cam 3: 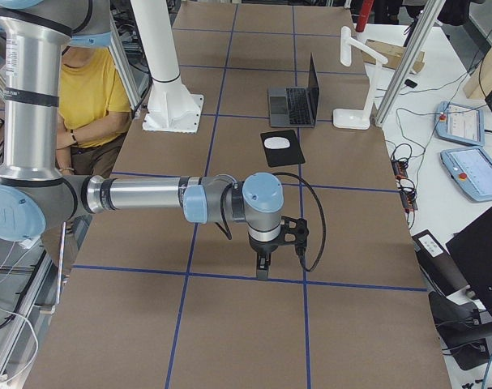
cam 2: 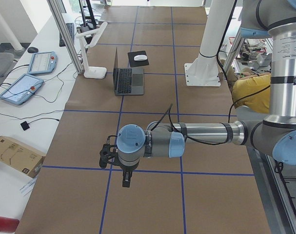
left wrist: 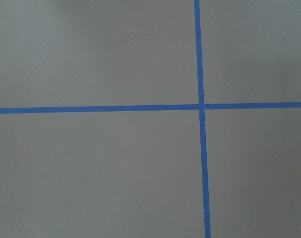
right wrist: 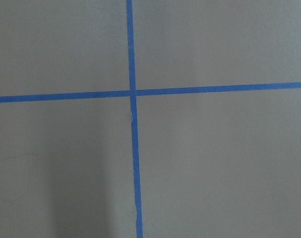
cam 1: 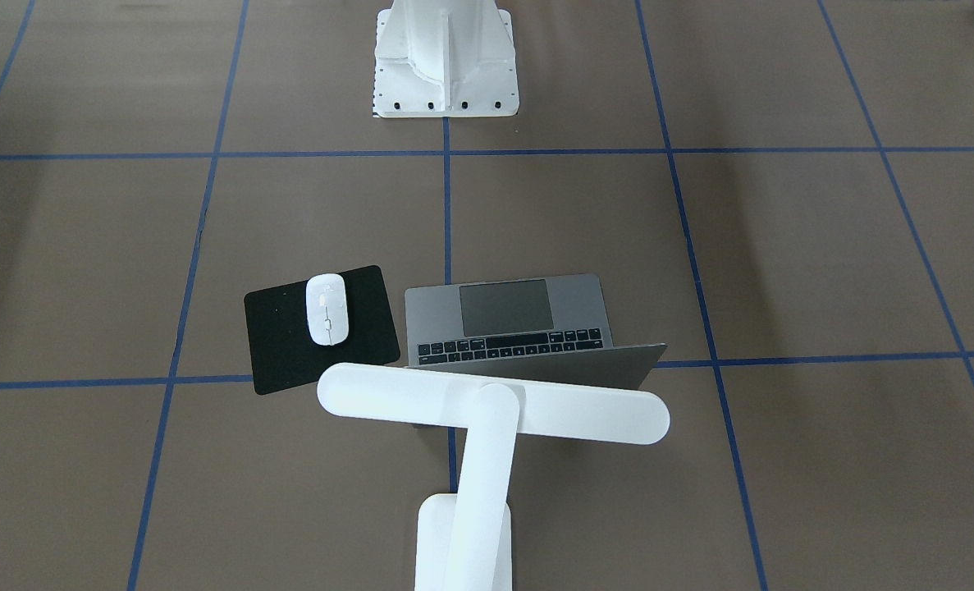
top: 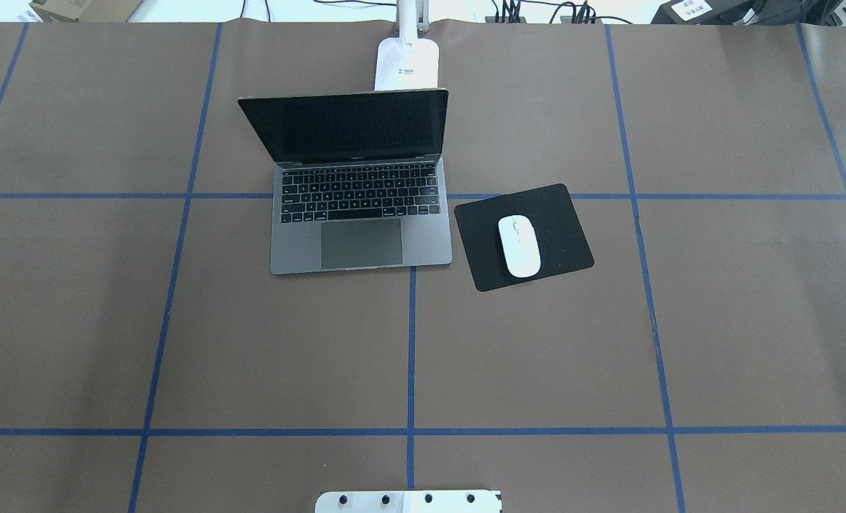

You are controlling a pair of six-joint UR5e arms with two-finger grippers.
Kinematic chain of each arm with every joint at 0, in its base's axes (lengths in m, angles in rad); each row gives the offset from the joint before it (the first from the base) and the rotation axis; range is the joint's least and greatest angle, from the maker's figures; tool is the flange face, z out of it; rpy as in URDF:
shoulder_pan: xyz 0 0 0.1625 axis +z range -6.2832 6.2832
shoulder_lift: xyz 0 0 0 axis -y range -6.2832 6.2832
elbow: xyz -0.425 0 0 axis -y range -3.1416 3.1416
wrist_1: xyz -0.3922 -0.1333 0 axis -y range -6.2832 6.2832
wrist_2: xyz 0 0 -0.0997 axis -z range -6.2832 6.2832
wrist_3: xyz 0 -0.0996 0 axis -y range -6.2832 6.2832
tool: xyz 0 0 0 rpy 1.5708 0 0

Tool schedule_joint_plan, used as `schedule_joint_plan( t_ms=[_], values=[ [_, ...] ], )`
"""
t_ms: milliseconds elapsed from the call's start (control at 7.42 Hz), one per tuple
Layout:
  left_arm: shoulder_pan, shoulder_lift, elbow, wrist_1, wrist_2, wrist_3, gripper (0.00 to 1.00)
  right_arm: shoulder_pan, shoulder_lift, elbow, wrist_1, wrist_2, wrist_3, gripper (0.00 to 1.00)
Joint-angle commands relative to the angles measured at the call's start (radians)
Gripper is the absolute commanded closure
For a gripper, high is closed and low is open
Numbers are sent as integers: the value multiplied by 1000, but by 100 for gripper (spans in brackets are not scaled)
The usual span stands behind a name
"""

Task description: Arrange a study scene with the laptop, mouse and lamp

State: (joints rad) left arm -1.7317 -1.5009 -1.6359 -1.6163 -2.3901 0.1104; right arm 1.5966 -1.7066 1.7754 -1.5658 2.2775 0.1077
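Brown paper covers the table (top: 679,320), marked off by blue tape lines (top: 411,342). I find the laptop (top: 362,214) open near the table's middle, with its screen dark and its keyboard toward the robot. The mouse (top: 519,244) lies on a black pad (top: 565,214) just beside the laptop, on the robot's right. The lamp (cam 1: 487,410) stands beyond the laptop, on the side away from the robot.

Obstructions:
- In the front-facing view the lamp's bar covers part of the laptop lid, and the lamp's base is cut by the frame.
- Overhead, only the lamp's base and a stub of its arm show.
- Neither robot arm appears in those two views.
- Both wrist cameras show only paper and a tape crossing.

Left arm: the forearm is level and reaches out across the table with the wrist turned down. The left gripper (cam 2: 127,180) points at the table near a tape crossing, well apart from the laptop.

Right arm: it takes a like pose at the other end, and the right gripper (cam 3: 263,271) also points down.

As both are seen only from the side cameras, I cannot tell whether either gripper is open or closed.
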Motion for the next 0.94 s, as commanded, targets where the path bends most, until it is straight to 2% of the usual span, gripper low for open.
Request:
schedule_joint_plan(
  t_ms=[0, 808],
  values=[
    [1, 4, 1, -5, 0, 0, 0, -1, -1, -7, 1, 0, 1, 0],
    [1, 14, -1, -5, -1, 0, 0, -1, 4, -7, 0, 2, 1, 0]
  ],
)
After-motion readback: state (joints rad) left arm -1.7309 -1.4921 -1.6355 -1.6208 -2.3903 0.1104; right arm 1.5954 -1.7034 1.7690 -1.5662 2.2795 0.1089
